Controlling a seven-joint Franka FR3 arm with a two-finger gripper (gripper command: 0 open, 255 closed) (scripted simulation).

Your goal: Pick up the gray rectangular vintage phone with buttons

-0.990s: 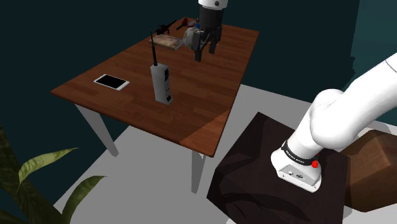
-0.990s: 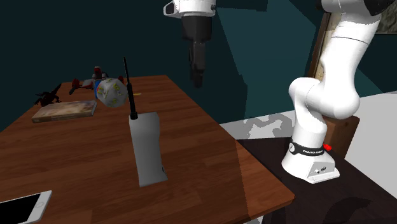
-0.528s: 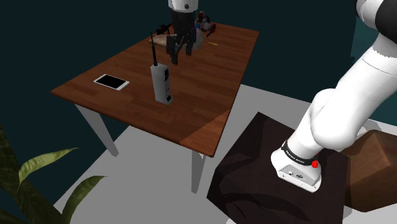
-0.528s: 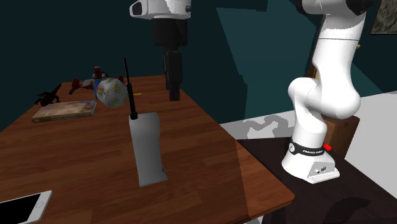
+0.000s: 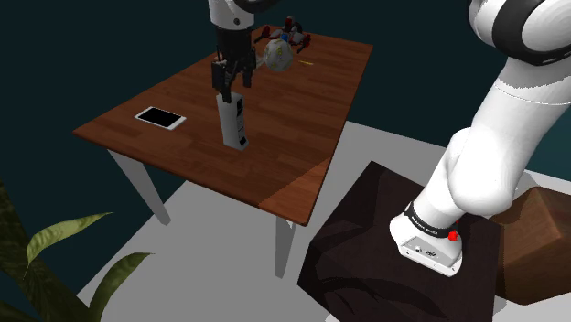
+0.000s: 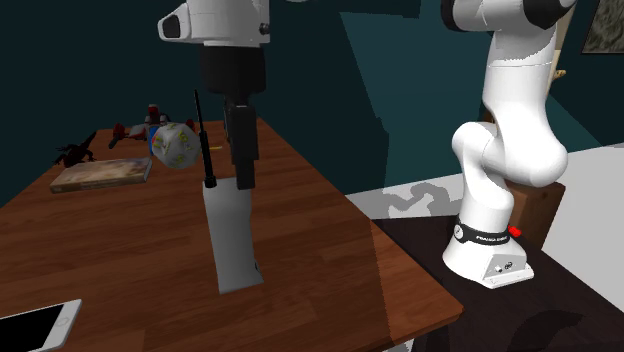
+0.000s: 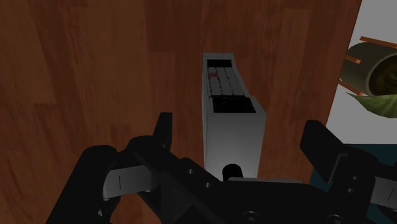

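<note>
Two fingers [image 7: 164, 133] of the end effector [image 7: 240, 127] stand wide apart, holding nothing, straddling the gray phone [image 7: 232, 137] directly beneath. That phone stands upright on the tabletop [image 5: 293, 137], long axis vertical, so a straight descent should suit.

Glossy wood table [image 5: 302, 128]; matt grey phone [image 7: 233, 135]

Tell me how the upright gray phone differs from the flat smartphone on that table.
Pose: the gray phone stands upright; the smartphone lies flat. Build: the gray phone is a thick block with a black antenna and keypad; the smartphone is a thin white-edged slab with a dark screen. State: the open gripper brackets the gray phone untouched; the smartphone lies away from it. Both are rectangular and rest on the brown table.
</note>
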